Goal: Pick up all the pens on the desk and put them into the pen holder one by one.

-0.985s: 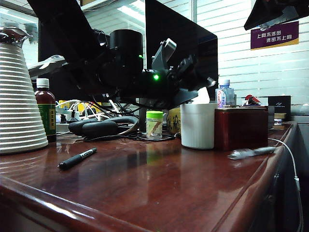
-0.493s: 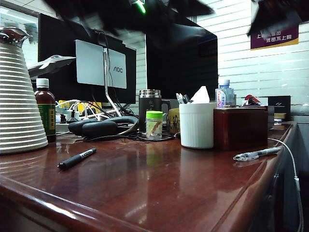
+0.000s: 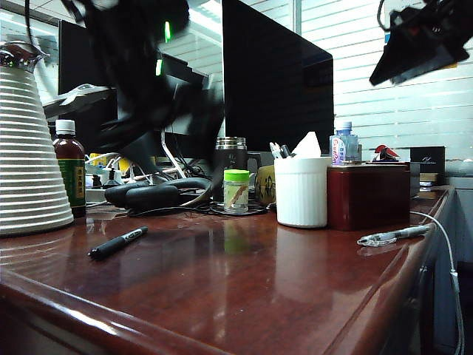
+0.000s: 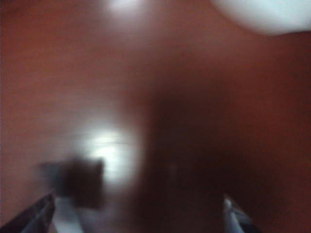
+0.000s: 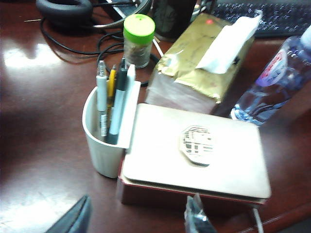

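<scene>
Since half a sec ago the left arm has dropped from the top of the ext. view to a dark blur at rear left; left tool (image 4: 138,213) hangs over bare table (image 3: 244,288), tips wide apart, nothing between them. Right tool (image 5: 136,216) sits high above the dark red box (image 5: 194,160), partly open and empty, pen holder (image 5: 104,145) w/ several pens just beside the box. Black pen (image 3: 118,242) lies front left below the left arm, clear pen (image 3: 392,235) by the right edge.
</scene>
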You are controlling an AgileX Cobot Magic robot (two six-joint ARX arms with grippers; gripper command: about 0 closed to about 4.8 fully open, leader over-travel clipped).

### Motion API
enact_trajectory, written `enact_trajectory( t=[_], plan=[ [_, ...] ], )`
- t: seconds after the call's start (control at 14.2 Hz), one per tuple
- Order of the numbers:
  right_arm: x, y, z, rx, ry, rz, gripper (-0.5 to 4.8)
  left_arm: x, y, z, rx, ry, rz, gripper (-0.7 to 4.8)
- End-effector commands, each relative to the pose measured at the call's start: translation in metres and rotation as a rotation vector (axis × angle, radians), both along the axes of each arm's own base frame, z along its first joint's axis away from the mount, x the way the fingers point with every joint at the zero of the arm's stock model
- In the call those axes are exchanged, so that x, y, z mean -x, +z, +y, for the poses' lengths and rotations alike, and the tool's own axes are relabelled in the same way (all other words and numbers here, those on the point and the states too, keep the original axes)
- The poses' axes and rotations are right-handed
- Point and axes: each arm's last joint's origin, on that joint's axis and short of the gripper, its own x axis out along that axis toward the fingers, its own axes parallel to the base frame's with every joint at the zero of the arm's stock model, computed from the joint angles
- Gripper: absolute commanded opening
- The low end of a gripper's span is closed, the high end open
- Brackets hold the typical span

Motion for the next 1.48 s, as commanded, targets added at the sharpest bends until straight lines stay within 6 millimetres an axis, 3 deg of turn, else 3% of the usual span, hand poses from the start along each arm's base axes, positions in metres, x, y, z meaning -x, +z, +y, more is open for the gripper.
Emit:
enact_trajectory(
  t=[0.07, 0.35, 0.77, 1.2, 1.27, 1.34, 1.41, 1.48],
  plan=[
    [0.001, 0.003, 0.003, -0.016, 0.018, -0.01, 2.52, -0.003, -0.018, 0.005, -0.207, 0.117, 0.01, 4.76],
    [0.001, 0.003, 0.004, -0.017, 0.02, -0.014, 2.52, 0.007, -0.024, 0.009, -0.164, 0.229, 0.175, 4.76],
    [0.001, 0.003, 0.004, -0.017, 0.02, -0.015, 2.52, 0.008, -0.028, 0.008, -0.115, 0.277, 0.23, 4.75],
    [0.001, 0.003, 0.004, -0.017, 0.02, -0.015, 2.52, 0.0, -0.053, 0.007, -0.146, 0.285, 0.29, 4.75],
    [0.001, 0.003, 0.004, -0.017, 0.02, -0.016, 2.52, 0.0, -0.055, 0.007, -0.15, 0.285, 0.294, 4.53],
    [0.001, 0.003, 0.004, -0.017, 0.019, -0.015, 2.52, 0.0, -0.055, 0.007, -0.15, 0.285, 0.294, 3.66],
    [0.001, 0.003, 0.004, -0.017, 0.019, -0.016, 2.52, -0.001, -0.055, 0.007, -0.152, 0.287, 0.291, 2.3],
    [0.001, 0.004, 0.004, -0.017, 0.019, -0.017, 2.52, -0.001, -0.055, 0.008, -0.161, 0.294, 0.283, 1.27]
  ],
)
